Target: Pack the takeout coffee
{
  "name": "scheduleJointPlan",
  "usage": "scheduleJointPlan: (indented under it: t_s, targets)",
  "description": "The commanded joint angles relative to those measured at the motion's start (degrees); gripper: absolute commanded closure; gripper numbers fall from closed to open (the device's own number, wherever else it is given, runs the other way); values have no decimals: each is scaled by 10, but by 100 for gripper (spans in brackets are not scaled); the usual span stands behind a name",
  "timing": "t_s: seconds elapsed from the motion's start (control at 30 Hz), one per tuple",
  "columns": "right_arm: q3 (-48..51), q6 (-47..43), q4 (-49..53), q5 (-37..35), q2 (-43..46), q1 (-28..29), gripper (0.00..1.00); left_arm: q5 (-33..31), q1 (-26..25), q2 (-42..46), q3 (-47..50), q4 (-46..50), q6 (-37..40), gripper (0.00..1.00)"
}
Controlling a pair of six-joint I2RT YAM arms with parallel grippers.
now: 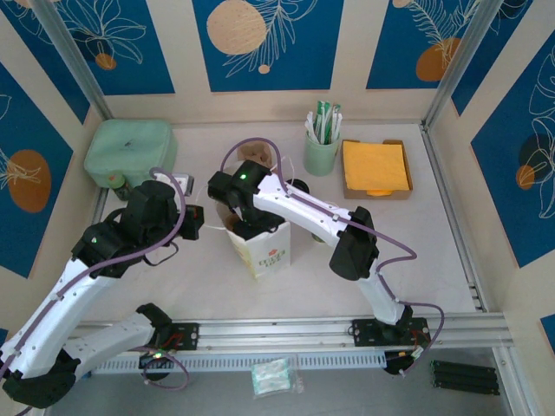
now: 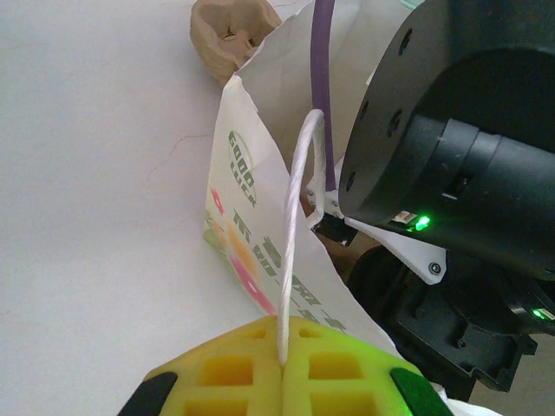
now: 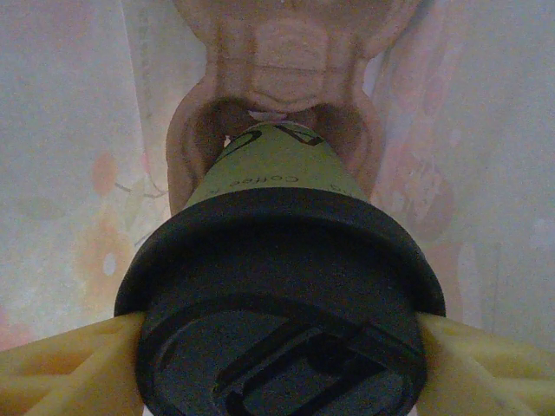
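Directly ahead of the right gripper [image 3: 279,368], the takeout coffee [image 3: 277,173] stands inside the white paper bag [image 1: 267,251]. Its long axis runs from the lid at six o'clock to the base at twelve, by a brown pulp carrier [image 3: 277,52]. Yellow fingers [image 3: 61,364] flank the lid; whether they clamp it we cannot tell. At the bag's nine o'clock, the left gripper [image 2: 284,373] pinches the bag handle [image 2: 299,208]. The right wrist view gives us the cup, the top view both arms.

Base of the takeout coffee [image 3: 273,165] hidden in a pulp carrier [image 3: 286,52]; lid [image 3: 277,286] cut off below.
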State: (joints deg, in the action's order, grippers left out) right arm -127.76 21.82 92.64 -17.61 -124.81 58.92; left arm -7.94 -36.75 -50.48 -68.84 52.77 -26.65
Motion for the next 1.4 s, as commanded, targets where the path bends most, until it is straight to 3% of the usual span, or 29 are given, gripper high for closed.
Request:
scheduleJointPlan:
  t_s: [0.0, 1.37]
  targets:
    - [-12, -4, 90, -1, 5, 3, 27, -2, 5, 2, -9, -3, -2, 100]
    - [-48, 7, 90, -36, -1, 6, 15, 1, 5, 0, -13, -4, -2, 100]
